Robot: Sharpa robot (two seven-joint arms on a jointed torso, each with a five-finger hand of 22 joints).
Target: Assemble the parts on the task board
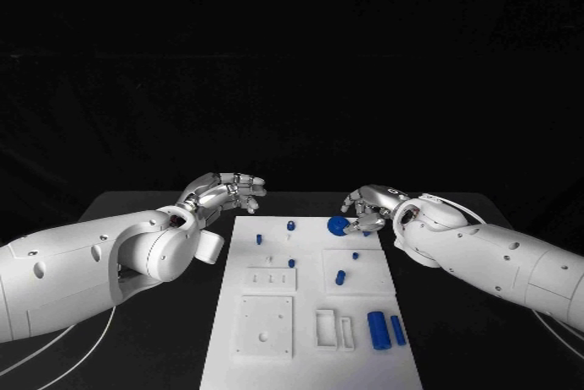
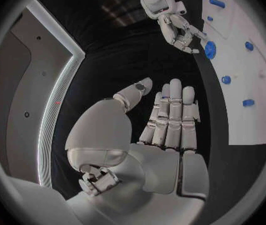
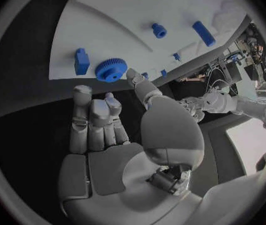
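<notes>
On the white task board [image 1: 244, 356] I count nine blue parts: one toothed gear [image 1: 337, 225] at the far right edge, two long cylinders [image 1: 377, 330] lying side by side near the right front, and six small pegs, among them one in the middle right [image 1: 341, 278] and one at the far middle [image 1: 289, 225]. I can read no writing on anything. The board is matte white plastic with raised square plates and rectangular slots; the gear is round with fine teeth.

My right hand [image 1: 369, 211] has its fingertips just short of the gear, the thumb beside it; I do not have it pinched. My left hand [image 1: 229, 192] hovers over the black table [image 1: 134, 206] off the board's far left corner, fingers loosely apart, holding nothing.
</notes>
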